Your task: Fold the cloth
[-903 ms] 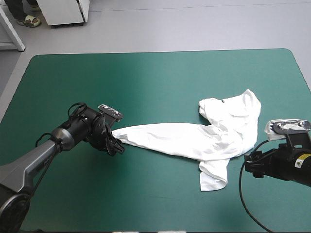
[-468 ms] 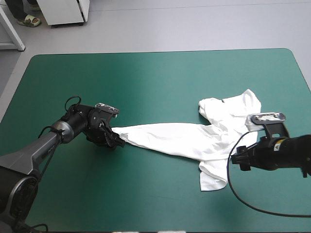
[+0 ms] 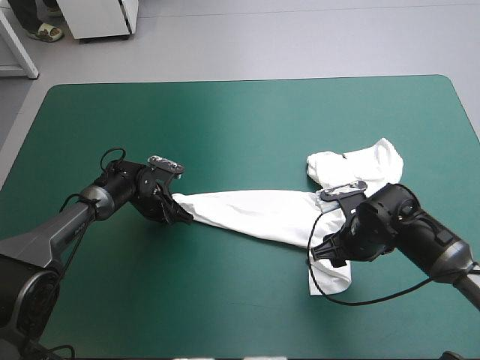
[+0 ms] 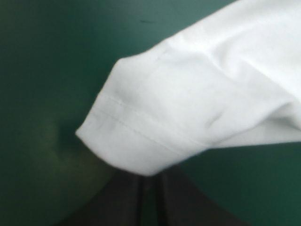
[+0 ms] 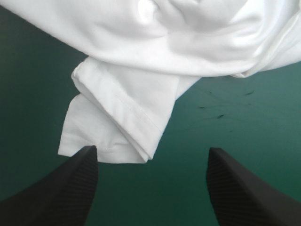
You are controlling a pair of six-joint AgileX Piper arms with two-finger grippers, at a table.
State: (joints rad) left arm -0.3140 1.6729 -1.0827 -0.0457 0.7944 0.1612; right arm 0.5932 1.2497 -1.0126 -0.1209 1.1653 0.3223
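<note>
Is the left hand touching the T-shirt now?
Touching. In the left wrist view the left hand is all but shut, with the hem of the T-shirt pinched inside it.

From above, the right arm hides the T-shirt where it bends toward its near flap. It does not hide the right pincer. The left wrist view is blurred. There a hem covers the tips of the left pincer, which is all but closed. Both wrist views cut the T-shirt off.
</note>
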